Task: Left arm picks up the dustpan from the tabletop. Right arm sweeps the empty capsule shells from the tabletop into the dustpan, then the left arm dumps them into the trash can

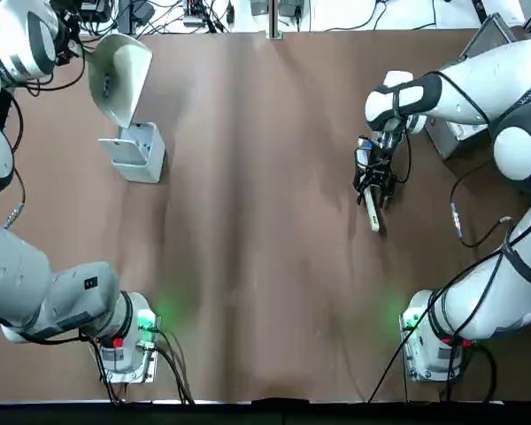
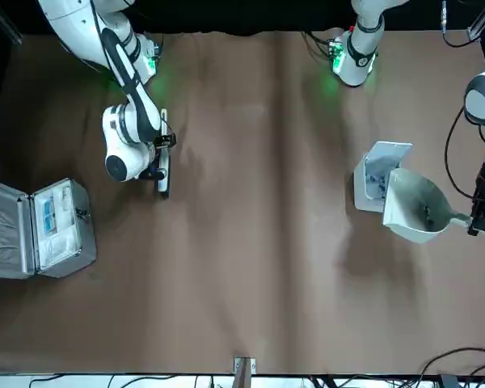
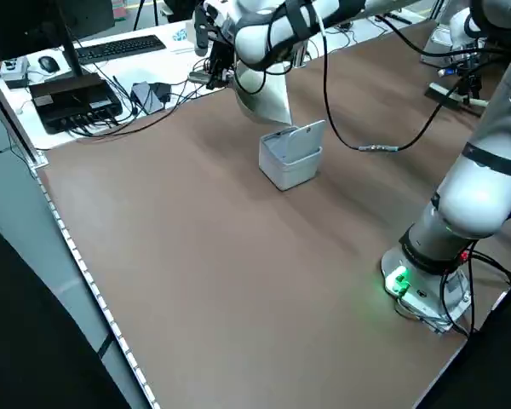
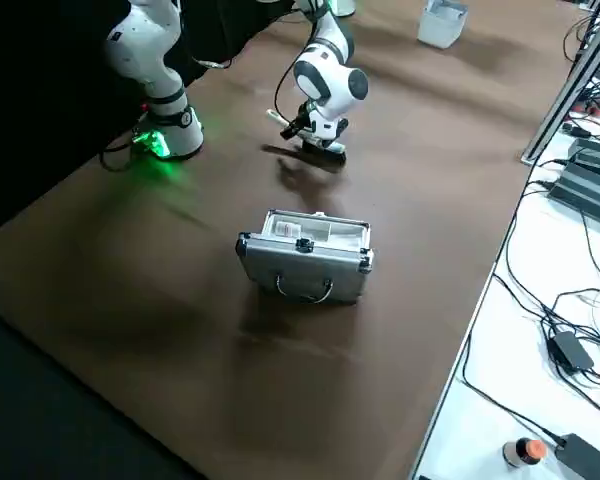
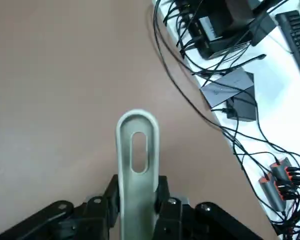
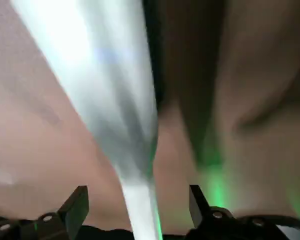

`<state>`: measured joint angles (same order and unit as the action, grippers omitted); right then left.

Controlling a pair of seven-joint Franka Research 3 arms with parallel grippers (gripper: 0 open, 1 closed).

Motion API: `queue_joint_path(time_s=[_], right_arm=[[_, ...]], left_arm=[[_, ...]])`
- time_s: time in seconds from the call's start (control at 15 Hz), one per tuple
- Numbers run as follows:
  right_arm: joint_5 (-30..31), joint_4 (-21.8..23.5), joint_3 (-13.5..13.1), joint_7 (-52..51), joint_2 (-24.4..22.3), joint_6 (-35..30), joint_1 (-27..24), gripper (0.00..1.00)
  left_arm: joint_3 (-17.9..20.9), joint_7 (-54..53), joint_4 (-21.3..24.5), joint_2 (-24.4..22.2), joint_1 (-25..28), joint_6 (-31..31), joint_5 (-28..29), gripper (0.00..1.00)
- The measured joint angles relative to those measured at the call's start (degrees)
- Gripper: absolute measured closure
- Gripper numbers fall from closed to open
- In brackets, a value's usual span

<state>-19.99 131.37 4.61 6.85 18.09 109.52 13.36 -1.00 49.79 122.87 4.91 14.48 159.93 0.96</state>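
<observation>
Left pincer (image 5: pixel 138 210) clamped on the handle of the cream dustpan (image 1: pixel 120 80), its scoop beside the trash can (image 2: pixel 380 178), blue specks in both, right pincer (image 1: pixel 374 181) at a white brush (image 1: pixel 372 209), grip unclear, specks too small to count

No readable text, labels, brands, numbers or signs.

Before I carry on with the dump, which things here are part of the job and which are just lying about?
Part of the job:
- dustpan, held by the left gripper over the trash can
- capsule shells in the dustpan
- trash can, lid open
- white brush at the right gripper

Just lying about:
- silver case, open
</observation>
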Motion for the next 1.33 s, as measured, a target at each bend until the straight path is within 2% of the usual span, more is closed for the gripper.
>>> queue_joint_path(time_s=[0.13, 0.33, 0.67, 0.73, 1.0, 1.33], right_arm=[[0.03, -2.59, -0.11, 0.0, 0.0, -4.4, -0.09, 0.07], [1.07, -9.37, -0.4, 0.0, -0.06, -12.37, -0.38, 0.04], [5.43, -23.86, -0.73, 0.03, -0.29, -25.88, -2.78, 0.02], [7.74, -29.57, -0.74, 0.03, -0.33, -30.18, -3.82, 0.02], [12.45, -39.19, -0.71, 0.02, -0.4, -34.02, -4.07, 0.02], [13.16, -49.0, -0.76, 0.0, -0.47, -35.83, -7.18, 0.02]], left_arm=[[0.0, -0.49, 2.02, -0.52, 0.0, 3.52, 0.14, 0.67], [0.0, -0.62, 4.34, -1.62, 0.0, 6.66, 2.59, 0.67], [0.0, -0.63, 6.92, -4.49, 0.0, 9.25, 5.66, 0.67], [0.01, -0.63, 8.35, -5.42, 0.02, 11.2, 6.42, 0.67], [0.03, -0.85, 10.79, -6.85, 0.83, 14.4, 7.72, 0.67], [0.05, -0.98, 14.25, -8.7, 0.94, 18.34, 9.43, 0.67]])
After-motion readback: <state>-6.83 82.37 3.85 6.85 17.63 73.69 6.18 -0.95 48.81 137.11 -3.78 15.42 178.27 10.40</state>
